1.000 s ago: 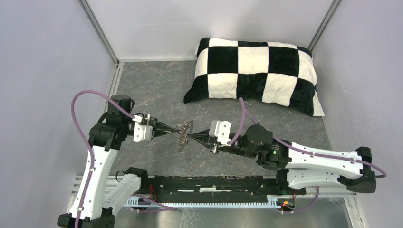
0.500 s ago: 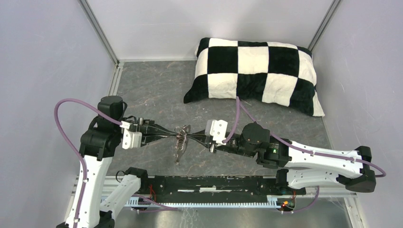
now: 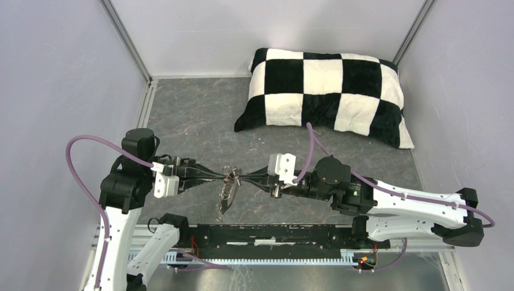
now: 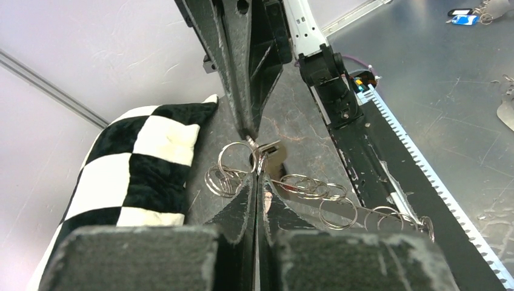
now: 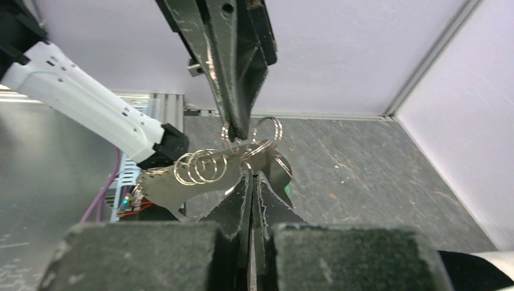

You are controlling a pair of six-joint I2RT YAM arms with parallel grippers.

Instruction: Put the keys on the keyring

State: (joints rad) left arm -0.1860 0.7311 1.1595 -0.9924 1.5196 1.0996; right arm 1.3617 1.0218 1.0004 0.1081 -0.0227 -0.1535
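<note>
My left gripper point(image 4: 257, 180) and right gripper point(image 5: 250, 177) meet tip to tip above the table point(image 3: 194, 109), near the middle of its near edge. Both are clenched on the keyring point(image 3: 225, 199): its split rings point(image 4: 225, 177) bunch between my fingertips and its flat fob hangs just below.
</note>
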